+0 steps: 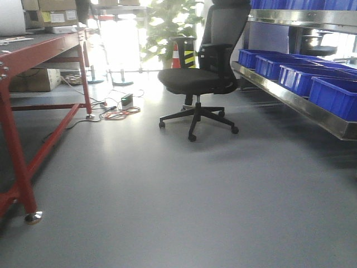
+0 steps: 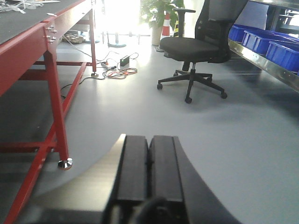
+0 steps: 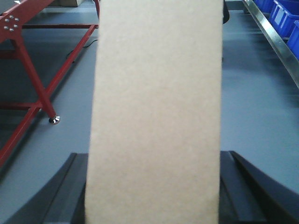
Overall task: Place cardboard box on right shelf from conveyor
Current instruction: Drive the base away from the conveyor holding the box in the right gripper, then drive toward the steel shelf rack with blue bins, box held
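Observation:
The cardboard box, plain tan and narrow, fills the middle of the right wrist view. My right gripper is shut on it, a dark finger showing on each side. It hangs above the grey floor. The right shelf, a shiny steel rack, runs along the right side, apart from the box. The conveyor, red-framed with a dark grey top, stands at the left. My left gripper is shut with nothing in it, pointing over the floor.
Blue bins line the shelf tier. A black office chair stands ahead between conveyor and shelf. Cables and a power strip lie on the floor by the red legs. Cardboard cartons sit under and behind the conveyor.

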Robot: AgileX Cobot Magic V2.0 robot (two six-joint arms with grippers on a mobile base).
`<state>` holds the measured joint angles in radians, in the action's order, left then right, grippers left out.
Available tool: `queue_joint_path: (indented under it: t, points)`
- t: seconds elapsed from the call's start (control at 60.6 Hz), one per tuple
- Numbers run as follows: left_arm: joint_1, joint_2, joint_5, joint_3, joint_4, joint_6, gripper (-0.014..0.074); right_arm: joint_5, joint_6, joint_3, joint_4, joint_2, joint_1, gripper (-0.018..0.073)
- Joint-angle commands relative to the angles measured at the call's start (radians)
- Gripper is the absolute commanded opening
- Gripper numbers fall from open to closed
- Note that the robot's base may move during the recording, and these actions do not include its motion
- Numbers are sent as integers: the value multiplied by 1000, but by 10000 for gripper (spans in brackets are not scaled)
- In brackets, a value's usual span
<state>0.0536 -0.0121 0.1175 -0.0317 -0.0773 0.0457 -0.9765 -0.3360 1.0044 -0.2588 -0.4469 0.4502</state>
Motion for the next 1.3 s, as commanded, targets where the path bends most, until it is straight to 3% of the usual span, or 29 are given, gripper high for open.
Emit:
queue_joint_path:
  t: [0.0, 1.288]
  points:
    - [5, -15, -84, -10, -6, 0, -116, 91, 11, 27, -28, -10, -2, 173]
    - [5, -15, -84, -10, -6, 0, -116, 92, 11, 27, -28, -10, -3, 173]
